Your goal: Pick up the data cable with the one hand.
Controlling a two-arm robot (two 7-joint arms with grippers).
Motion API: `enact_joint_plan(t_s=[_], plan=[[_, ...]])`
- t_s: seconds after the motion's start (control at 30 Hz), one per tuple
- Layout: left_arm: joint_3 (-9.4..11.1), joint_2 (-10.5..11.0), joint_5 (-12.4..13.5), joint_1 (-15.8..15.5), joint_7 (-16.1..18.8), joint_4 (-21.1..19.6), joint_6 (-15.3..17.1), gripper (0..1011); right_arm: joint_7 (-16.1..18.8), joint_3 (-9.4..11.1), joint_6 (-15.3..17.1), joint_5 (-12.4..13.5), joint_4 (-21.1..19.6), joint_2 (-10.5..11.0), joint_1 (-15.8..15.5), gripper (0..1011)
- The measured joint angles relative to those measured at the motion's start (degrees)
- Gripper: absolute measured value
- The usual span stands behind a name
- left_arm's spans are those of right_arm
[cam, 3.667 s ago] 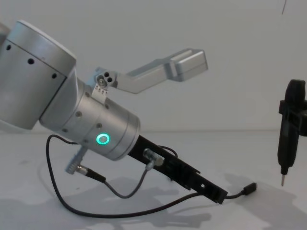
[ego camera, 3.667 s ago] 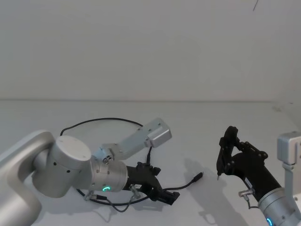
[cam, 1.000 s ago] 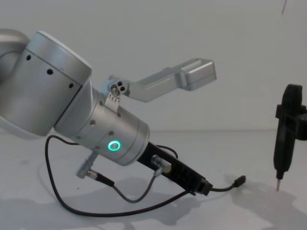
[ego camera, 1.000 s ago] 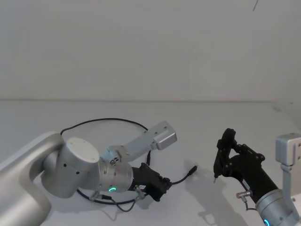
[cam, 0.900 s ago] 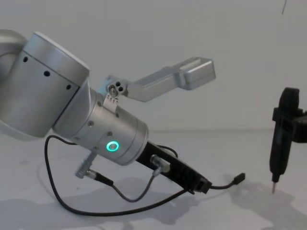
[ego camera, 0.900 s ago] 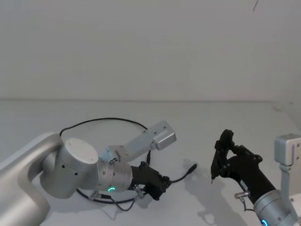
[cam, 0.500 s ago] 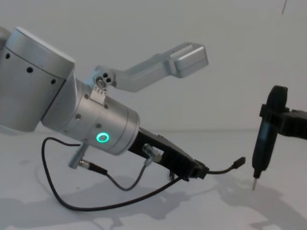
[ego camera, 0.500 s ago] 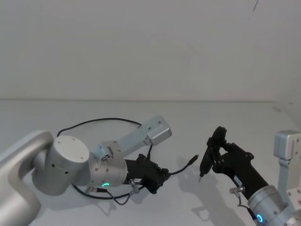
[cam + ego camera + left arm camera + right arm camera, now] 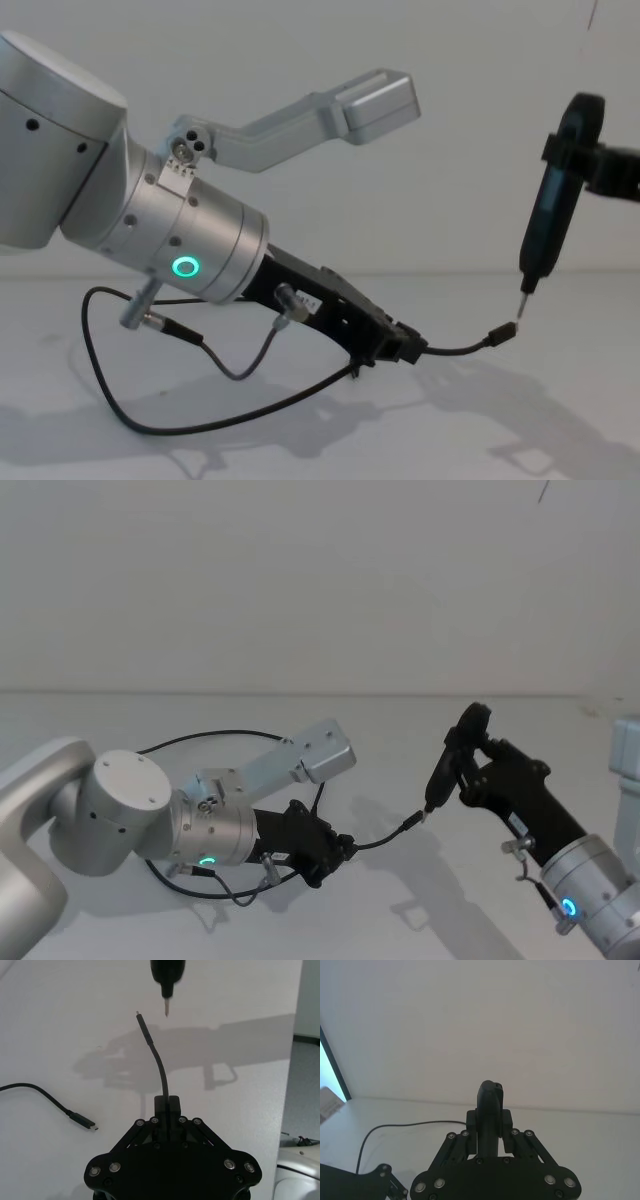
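My left gripper (image 9: 405,347) is clamped on the data cable (image 9: 455,350), both black angular fingers (image 9: 158,1106) pinching the thin cord a short way back from one plug (image 9: 503,333). From the left gripper this free end arcs forward and up, clear of the matte white table (image 9: 560,420).

Behind the left gripper the rest of the cable sags to the table beneath my smooth silver wrist cylinder, whose ring (image 9: 185,267) glows green. It then sweeps round in a wide loop, and in the head view part of that loop is hidden behind my arm. The other plug (image 9: 82,1121) lies flat on the table off to one side of the left gripper (which plug is the wider one I cannot tell). A short grey lead (image 9: 237,377) with metal plugs droops just behind the left gripper, under the wrist.

My right gripper (image 9: 470,772) hangs above and beyond the left gripper, closed around a slim black probe tool (image 9: 548,215). The tool's rounded butt points up and its fine metal tip (image 9: 166,1007) points down. The tip sits near the raised plug, with a small gap between them in the left wrist view. In the chest view the right gripper is cut off at the edge.
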Motion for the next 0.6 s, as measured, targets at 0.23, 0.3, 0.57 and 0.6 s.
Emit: enact_joint_plan(t_s=[0.23,0.3,0.57,0.6], plan=[[0.55,0.82,0.01,-0.69,-1.61,0.28,-1.13,40,0.46,0.42,0.74,0.91,-1.11,0.91,0.58,279],[0.58,1.02,-0.08,-0.80,-1.96,0.29,-1.57,40,0.65,0.52,0.98,1.35,-1.07,1.06,0.81,279],[0.19,1.47,-1.00,-0.87,-2.30,-0.15,-2.70,40,1.39,0.62,1.48,2.82,1.02,1.27,1.99,279],[0.08,1.56,-1.22,-0.86,-2.33,-0.36,-2.83,40,1.46,0.62,1.50,2.96,1.33,1.27,2.14,279]])
